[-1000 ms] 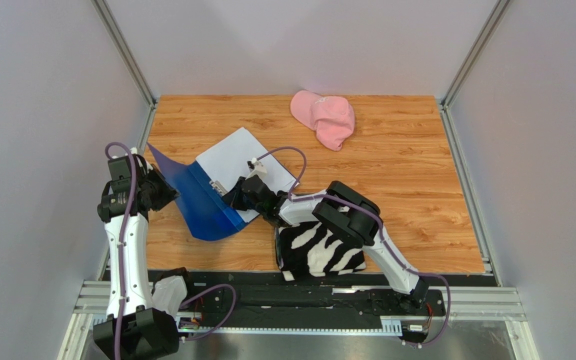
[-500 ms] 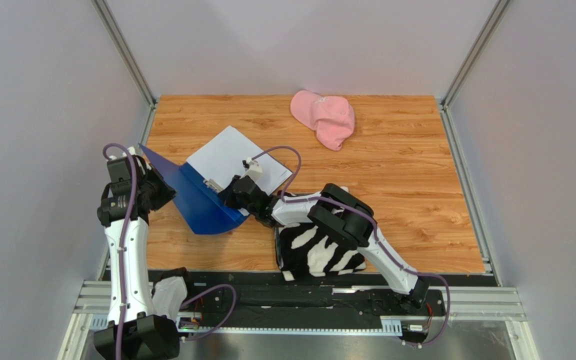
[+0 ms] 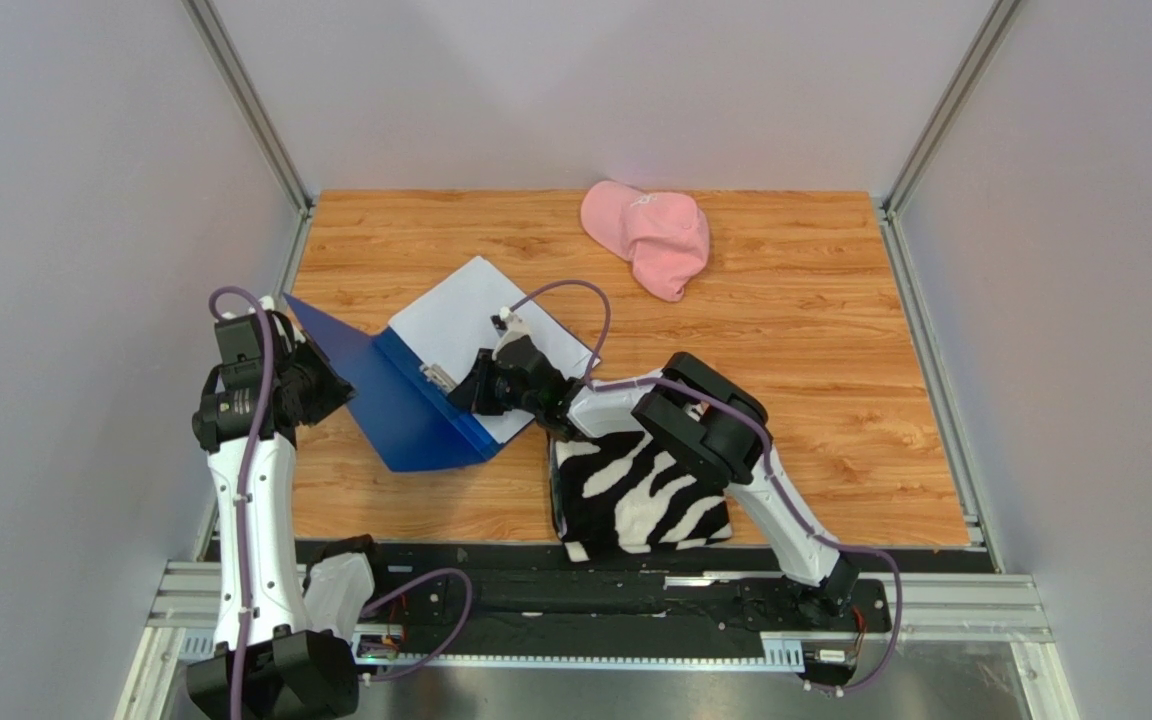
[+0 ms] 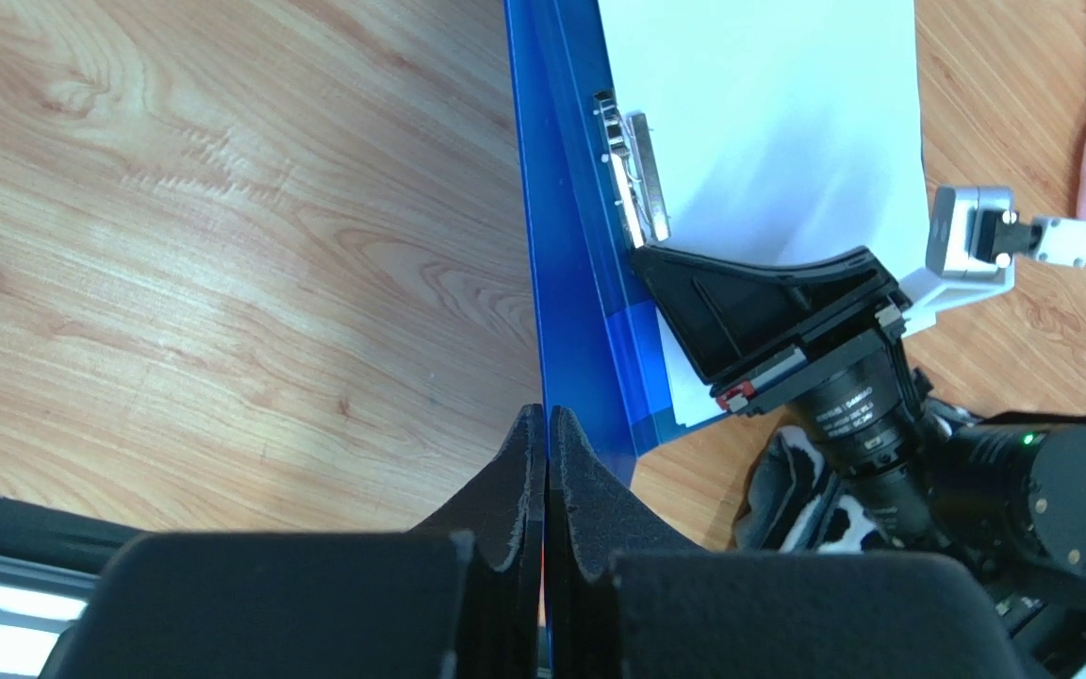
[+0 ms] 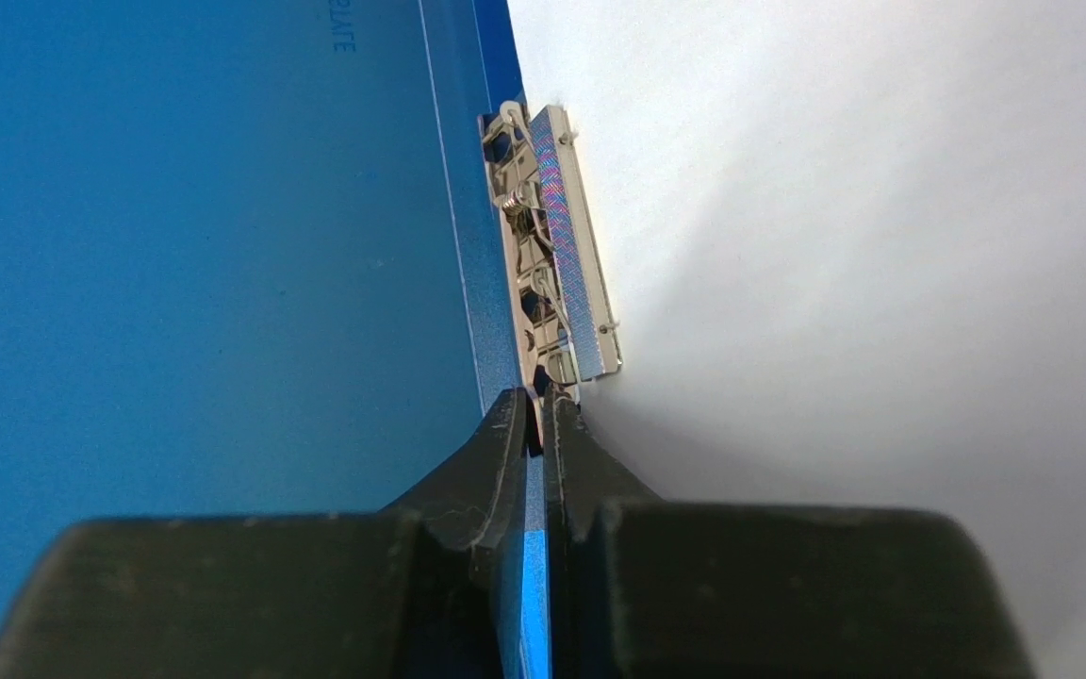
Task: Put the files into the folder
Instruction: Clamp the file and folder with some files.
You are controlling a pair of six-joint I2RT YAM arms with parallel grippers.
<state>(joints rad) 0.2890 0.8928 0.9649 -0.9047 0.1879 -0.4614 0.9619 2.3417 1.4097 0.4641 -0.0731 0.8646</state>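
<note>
Folder (image 3: 405,408), now flatter, within right gripper (image 5: 536,413)

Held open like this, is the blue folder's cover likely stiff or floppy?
Probably semi-stiff: the folder cover stands nearly flat though the left hand pinches only one edge. Likely light, since that thin pinch holds it up. The smooth surface could slip; the metal clip likely stiffens the spine side.

The wood-grain table (image 3: 838,375) carried it all. At the far edge, a pink cap (image 3: 650,233) lay on the boards, well apart from the rest. At the near edge sat a folded zebra-striped cloth (image 3: 635,503). Left of centre the folder (image 3: 409,413) lay open, one cover flat on the wood under the files (image 3: 462,308), the other tilted up.
</note>
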